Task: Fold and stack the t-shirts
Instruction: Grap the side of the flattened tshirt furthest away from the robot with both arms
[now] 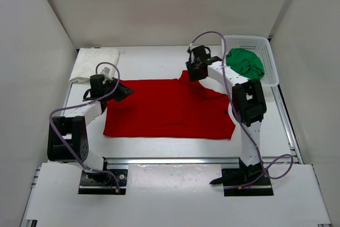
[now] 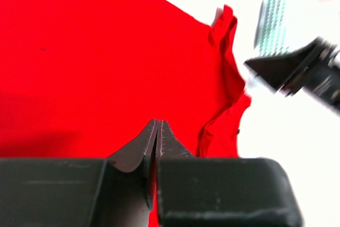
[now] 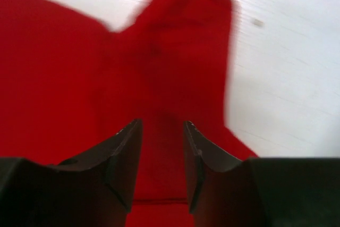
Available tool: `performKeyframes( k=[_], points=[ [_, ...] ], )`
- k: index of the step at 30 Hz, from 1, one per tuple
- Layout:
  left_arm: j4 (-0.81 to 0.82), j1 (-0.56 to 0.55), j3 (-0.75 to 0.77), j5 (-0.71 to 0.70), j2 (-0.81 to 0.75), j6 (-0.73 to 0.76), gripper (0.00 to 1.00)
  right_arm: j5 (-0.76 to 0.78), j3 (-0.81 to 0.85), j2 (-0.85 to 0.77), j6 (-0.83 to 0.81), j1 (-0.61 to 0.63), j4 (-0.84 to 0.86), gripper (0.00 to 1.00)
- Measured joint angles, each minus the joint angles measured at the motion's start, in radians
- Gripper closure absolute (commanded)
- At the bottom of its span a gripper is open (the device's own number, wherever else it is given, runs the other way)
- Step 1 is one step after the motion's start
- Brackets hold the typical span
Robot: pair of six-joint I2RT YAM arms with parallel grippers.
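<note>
Left wrist view shows left pincer [image 2: 157, 126] shut and empty above the limp red t-shirt [image 2: 95, 62], while right pincer [image 3: 162, 128] hangs half-open, empty, over the sleeve [image 3: 186, 41] worth pinching.

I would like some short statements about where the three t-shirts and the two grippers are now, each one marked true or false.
1. The green t-shirt lies inside the white basket. True.
2. The red t-shirt is folded into a small square. False: it lies spread out on the table.
3. The right gripper is shut. False: its fingers stand apart above red cloth.
4. The cream-white t-shirt lies at the table's far left corner. True.
5. The left gripper hangs over the basket. False: it is at the red t-shirt's far left corner.
</note>
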Motion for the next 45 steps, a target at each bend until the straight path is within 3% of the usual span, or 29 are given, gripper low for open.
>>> performKeyframes(
  k=[4, 8, 10, 12, 17, 21, 27, 33, 36, 38, 45],
  points=[
    [0.09, 0.122, -0.079, 0.054, 0.013, -0.066, 0.97, -0.002, 0.07, 0.033, -0.034, 0.081, -0.005, 0.65],
    [0.064, 0.212, -0.093, 0.017, 0.007, -0.053, 0.91, 0.02, 0.172, 0.097, -0.061, 0.098, -0.01, 0.65],
    [0.008, 0.204, -0.072, -0.04, -0.004, -0.018, 0.9, 0.038, 0.211, 0.128, -0.067, 0.096, -0.022, 0.65],
    [-0.035, 0.182, -0.04, -0.089, -0.014, 0.013, 0.99, 0.05, 0.235, 0.151, -0.072, 0.09, -0.034, 0.66],
    [-0.101, 0.171, 0.05, -0.164, -0.009, 0.068, 1.0, 0.053, 0.249, 0.185, -0.077, 0.084, -0.069, 0.67],
    [-0.143, 0.187, 0.127, -0.221, 0.046, 0.101, 0.91, 0.062, 0.249, 0.198, -0.078, 0.085, -0.085, 0.7],
    [-0.198, 0.191, 0.218, -0.274, 0.168, 0.15, 0.64, 0.06, 0.25, 0.2, -0.08, 0.08, -0.092, 0.73],
    [-0.276, 0.188, 0.344, -0.329, 0.283, 0.192, 0.56, 0.036, 0.283, 0.232, -0.071, 0.061, -0.101, 0.76],
    [-0.294, 0.188, 0.394, -0.346, 0.33, 0.206, 0.53, 0.028, 0.293, 0.242, -0.065, 0.051, -0.109, 0.94],
    [-0.31, 0.188, 0.424, -0.355, 0.354, 0.215, 0.53, 0.024, 0.305, 0.246, -0.058, 0.046, -0.119, 1.0],
    [-0.32, 0.179, 0.475, -0.376, 0.423, 0.24, 0.5, 0.019, 0.394, 0.258, -0.053, 0.035, -0.144, 1.0]
  ],
)
